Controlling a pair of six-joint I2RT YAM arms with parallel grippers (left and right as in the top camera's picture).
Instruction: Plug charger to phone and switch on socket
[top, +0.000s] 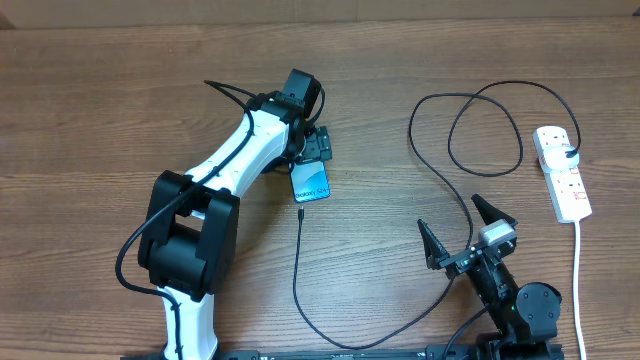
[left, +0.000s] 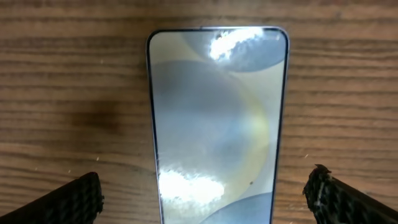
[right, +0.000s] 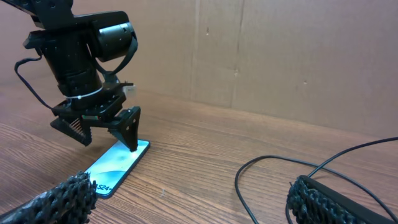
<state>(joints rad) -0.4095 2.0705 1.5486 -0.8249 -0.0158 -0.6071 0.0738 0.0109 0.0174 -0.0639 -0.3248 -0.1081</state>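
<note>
Phone (left: 214, 118) beneath left hand (right: 102, 138) (spread)

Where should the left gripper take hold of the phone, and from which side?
Grip the phone across its narrow width, on the two long edges, coming straight down from above. It lies flat, screen up, on the table, so only those thin edges offer purchase. The left gripper hangs open over it, one finger outside each long edge, probably well placed for that.
</note>
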